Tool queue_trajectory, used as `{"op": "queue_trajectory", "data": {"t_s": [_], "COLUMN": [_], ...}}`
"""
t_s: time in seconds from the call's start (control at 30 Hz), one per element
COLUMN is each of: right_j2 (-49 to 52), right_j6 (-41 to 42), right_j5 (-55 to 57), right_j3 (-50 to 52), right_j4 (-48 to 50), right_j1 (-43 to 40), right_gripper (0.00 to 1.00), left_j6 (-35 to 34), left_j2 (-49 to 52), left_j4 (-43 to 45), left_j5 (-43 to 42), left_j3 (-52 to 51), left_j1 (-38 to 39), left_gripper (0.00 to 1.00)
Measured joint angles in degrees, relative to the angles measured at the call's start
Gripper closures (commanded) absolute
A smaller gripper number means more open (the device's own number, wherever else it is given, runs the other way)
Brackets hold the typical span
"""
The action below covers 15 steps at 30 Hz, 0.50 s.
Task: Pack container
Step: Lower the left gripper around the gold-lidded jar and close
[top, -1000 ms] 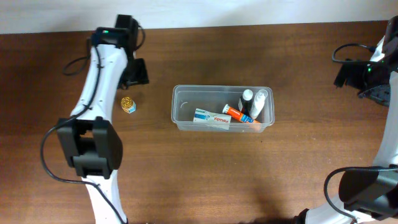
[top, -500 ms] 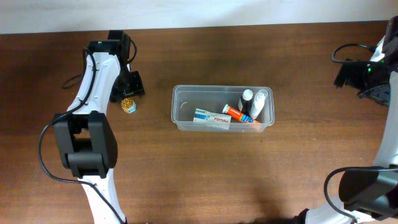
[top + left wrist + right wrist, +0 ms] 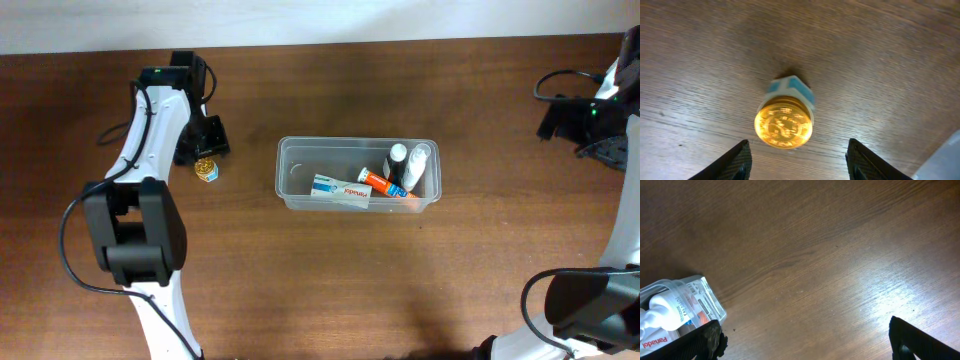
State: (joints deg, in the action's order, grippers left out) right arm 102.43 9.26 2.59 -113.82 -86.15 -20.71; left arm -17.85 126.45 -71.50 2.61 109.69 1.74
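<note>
now lower, left fingers [image 3: 735, 160] hang spread over the gold-lidded jar [image 3: 784, 122]; right fingers [image 3: 705, 341] apart.

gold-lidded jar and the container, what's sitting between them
Nothing: in the overhead view, only bare table separates the gold-lidded jar from the container.

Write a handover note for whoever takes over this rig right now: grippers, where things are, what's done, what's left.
Left gripper: open and empty, poised at the gold-capped jar, not touching it.
Right gripper: open and empty, at the far right of the table, away from the container.
Done: a box, an orange tube and white bottles lie in the container.
Left: the jar sits on the table left of the container. The likely next step is to grip it and put it in.
</note>
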Motion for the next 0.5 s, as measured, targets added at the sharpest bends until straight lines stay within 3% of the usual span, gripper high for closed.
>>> {"op": "queue_trajectory", "data": {"t_s": [0.5], "right_j2": [0.0], "right_j6": [0.0], "right_j5": [0.0], "right_j3": [0.0], "right_j4": [0.0], "right_j1": [0.0], "right_gripper": [0.02], "left_j6": [0.0], "left_j2": [0.0], "left_j4": [4.3], "left_j5": [0.8], "left_j3": [-6.1], "left_j1": [-1.2], "left_gripper": [0.39]}}
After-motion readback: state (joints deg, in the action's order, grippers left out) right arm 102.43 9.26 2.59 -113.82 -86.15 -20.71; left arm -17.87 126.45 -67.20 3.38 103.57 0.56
